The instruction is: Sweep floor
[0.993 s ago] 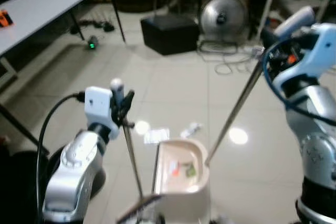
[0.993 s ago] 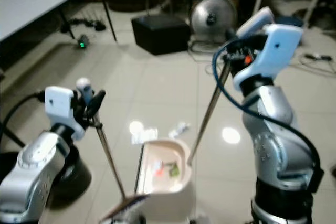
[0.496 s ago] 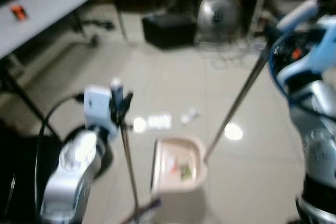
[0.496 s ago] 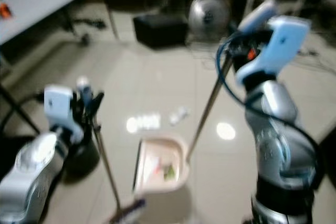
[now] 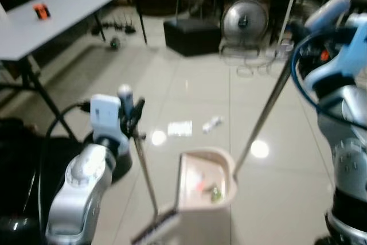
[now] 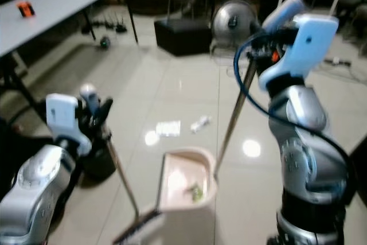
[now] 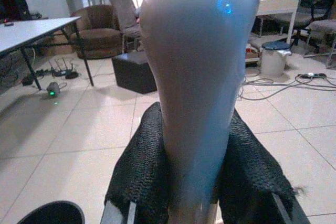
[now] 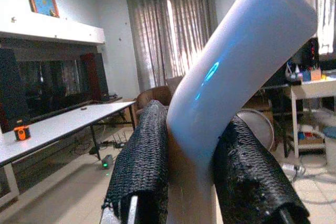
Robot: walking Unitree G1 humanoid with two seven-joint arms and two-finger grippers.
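My left gripper (image 5: 133, 117) is shut on the thin broom handle (image 5: 143, 170), whose dark brush head (image 5: 155, 233) rests on the tiles by my feet. In the left wrist view, black fingers (image 7: 142, 177) clamp the pale handle top (image 7: 197, 77). My right gripper (image 5: 295, 35) is shut on the dustpan's long metal handle (image 5: 264, 119); its black fingers (image 8: 142, 166) squeeze the pale grip (image 8: 231, 77). The beige dustpan (image 5: 206, 164) stands on the floor between the arms with small bits of litter (image 5: 215, 192) inside. Beyond it lie a white paper scrap (image 5: 180, 128) and a crumpled wrapper (image 5: 212, 123).
A grey table (image 5: 63, 4) with an orange object (image 5: 40, 11) stands at the left. At the back are a black box (image 5: 192, 35), a round fan (image 5: 245, 20) and loose cables (image 5: 252, 67). A dark bulky shape (image 5: 23, 164) sits at my left.
The whole view has shifted and sharpened as the camera moved. The floor scraps now lie a little farther from the dustpan. Both grips are unchanged.
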